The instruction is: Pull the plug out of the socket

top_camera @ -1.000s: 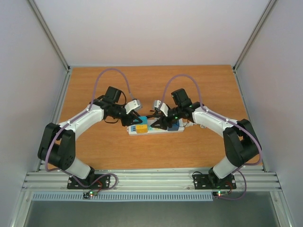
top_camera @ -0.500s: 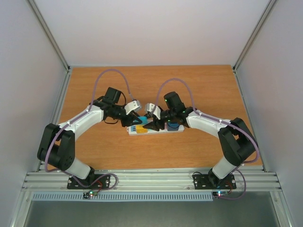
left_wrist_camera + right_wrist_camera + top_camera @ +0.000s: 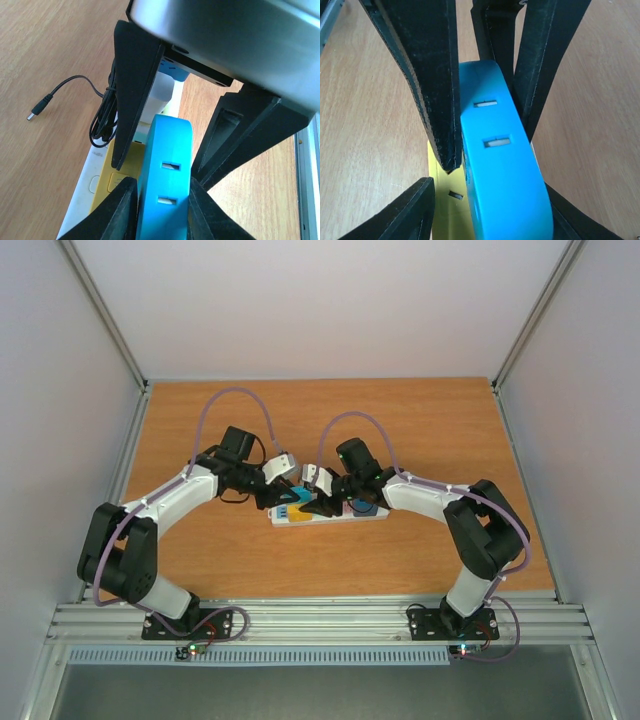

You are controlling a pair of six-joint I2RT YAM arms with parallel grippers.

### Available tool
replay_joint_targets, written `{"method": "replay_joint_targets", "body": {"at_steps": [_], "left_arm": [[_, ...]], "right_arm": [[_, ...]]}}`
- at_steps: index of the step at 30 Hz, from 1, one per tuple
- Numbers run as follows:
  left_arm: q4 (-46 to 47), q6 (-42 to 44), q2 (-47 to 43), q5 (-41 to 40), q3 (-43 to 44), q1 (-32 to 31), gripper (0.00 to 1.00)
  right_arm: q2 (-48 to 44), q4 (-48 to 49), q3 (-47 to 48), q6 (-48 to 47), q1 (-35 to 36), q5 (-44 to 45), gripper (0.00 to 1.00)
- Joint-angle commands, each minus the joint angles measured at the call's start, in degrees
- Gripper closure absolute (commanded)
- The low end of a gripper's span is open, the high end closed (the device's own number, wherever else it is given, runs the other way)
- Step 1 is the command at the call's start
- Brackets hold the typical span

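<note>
Top external view: the socket (image 3: 283, 516) lies crosswise at the middle of the desk (image 3: 430, 430), with both arms bent over it. A blue plug (image 3: 165, 175) stands on the socket's yellow part. The left end effector (image 3: 160, 212) is clamped on the plug's sides. The right end effector (image 3: 490, 200) straddles the same plug, half spread, with a gap showing beside one finger.

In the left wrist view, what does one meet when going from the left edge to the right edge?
Thin cable's barrel tip → coiled black cable → blue slotted block → right arm's finger → table's metal edge.
</note>
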Motion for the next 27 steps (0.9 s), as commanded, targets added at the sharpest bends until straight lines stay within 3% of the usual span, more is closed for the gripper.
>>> {"method": "replay_joint_targets", "body": {"at_steps": [1, 8, 15, 27], "left_arm": [[1.5, 1.3, -1.7, 2.1, -1.1, -0.2, 0.74], [1.8, 1.6, -1.8, 2.2, -1.4, -0.2, 0.78], [2.5, 1.0, -2.2, 3.3, -1.3, -0.2, 0.8], [6.1, -2.9, -5.1, 7.6, -0.9, -0.2, 0.98]], "right_arm": [[0.5, 0.4, 0.8, -0.6, 0.4, 0.9, 0.5], [0.5, 0.5, 1.9, -0.5, 0.3, 1.1, 0.58], [2.2, 1.0, 0.4, -2.2, 0.4, 2.7, 0.58], [4.2, 0.9, -1.8, -4.0, 0.4, 5.3, 0.57]]}}
